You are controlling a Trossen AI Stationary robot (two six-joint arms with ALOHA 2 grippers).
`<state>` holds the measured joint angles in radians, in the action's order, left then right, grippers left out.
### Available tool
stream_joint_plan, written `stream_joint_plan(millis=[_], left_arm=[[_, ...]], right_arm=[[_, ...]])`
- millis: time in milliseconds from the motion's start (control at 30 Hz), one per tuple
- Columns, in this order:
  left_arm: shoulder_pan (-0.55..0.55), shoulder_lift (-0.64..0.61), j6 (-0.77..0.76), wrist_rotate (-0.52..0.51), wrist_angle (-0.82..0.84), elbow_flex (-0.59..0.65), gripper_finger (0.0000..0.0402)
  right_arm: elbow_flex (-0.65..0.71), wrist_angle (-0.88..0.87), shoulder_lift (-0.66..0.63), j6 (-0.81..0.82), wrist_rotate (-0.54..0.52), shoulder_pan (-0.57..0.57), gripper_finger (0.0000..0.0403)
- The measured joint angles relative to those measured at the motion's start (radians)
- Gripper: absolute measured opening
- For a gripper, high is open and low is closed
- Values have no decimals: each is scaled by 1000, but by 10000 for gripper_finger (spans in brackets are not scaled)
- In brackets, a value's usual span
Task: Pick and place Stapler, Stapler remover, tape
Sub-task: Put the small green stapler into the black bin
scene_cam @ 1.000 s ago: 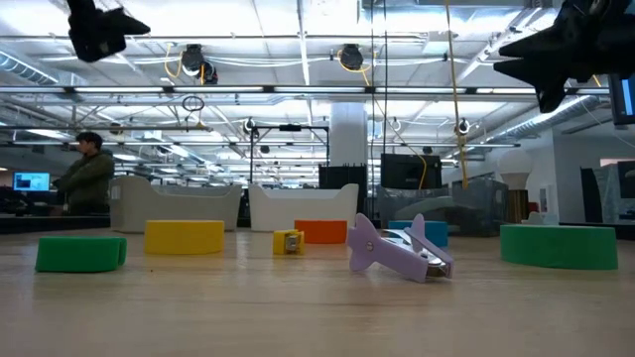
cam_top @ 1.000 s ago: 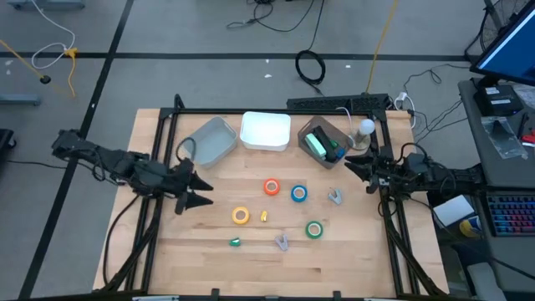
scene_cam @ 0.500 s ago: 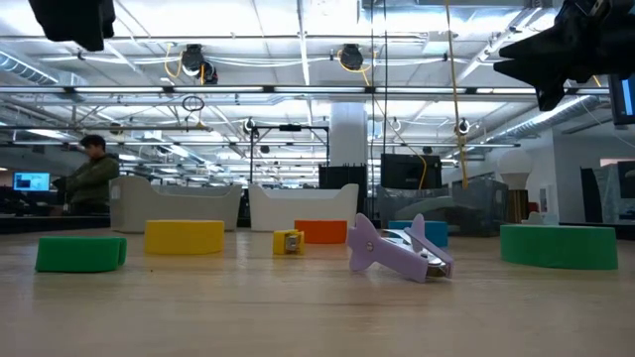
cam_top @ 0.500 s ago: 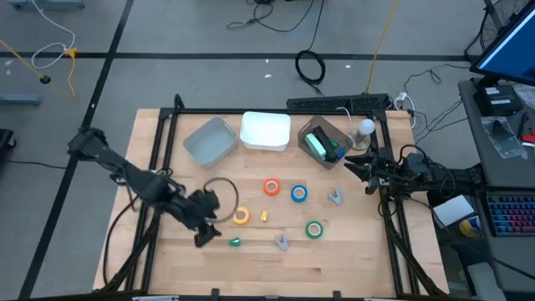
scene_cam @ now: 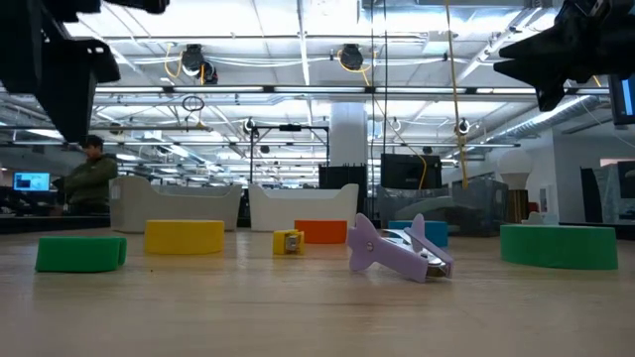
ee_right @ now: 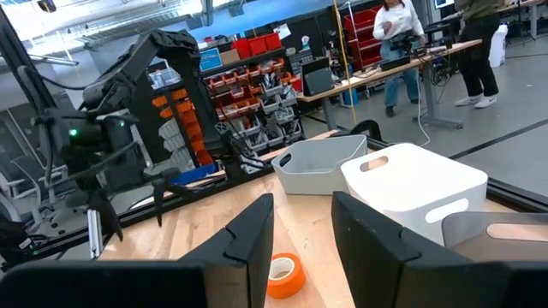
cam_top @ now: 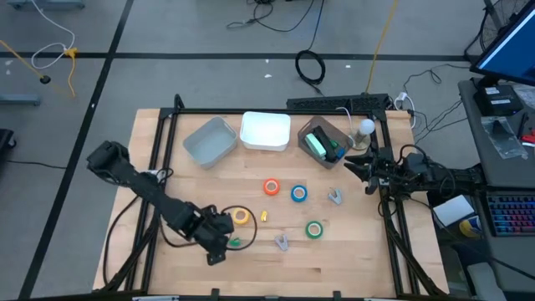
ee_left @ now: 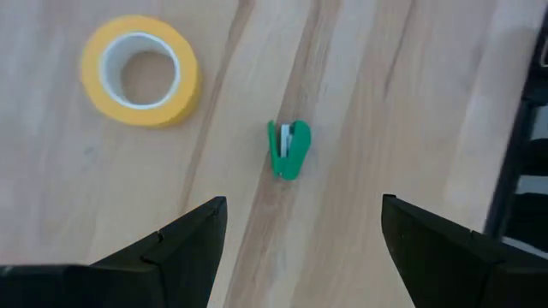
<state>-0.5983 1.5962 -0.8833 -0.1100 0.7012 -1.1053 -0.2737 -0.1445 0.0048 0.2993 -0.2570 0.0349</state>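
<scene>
One second on, left claw (ee_left: pixel 295 248) swung from beside the grey bin down over the small green stapler by the yellow tape (ee_left: pixel 139 70), fingers spread wide, probably lining up a pick; right claw (cam_top: pixel 366 174) parked apart at the wooden tabletop (cam_top: pixel 351 259) edge.

Wooden table (cam_top: pixel 351 251), four tape rolls (cam_top: pixel 298 194), three bins (cam_top: pixel 209 140), green stapler
</scene>
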Motion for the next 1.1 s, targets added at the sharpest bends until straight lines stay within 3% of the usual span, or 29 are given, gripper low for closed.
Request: stream_joint_plan(millis=[733,1100], left_arm=[[27,210,68,-31,-126,0,310],[40,264,108,24,-120,-3,310]], right_arm=[[0,-32,0,-1,0,0,116],[0,-32,0,-1,0,0,116]])
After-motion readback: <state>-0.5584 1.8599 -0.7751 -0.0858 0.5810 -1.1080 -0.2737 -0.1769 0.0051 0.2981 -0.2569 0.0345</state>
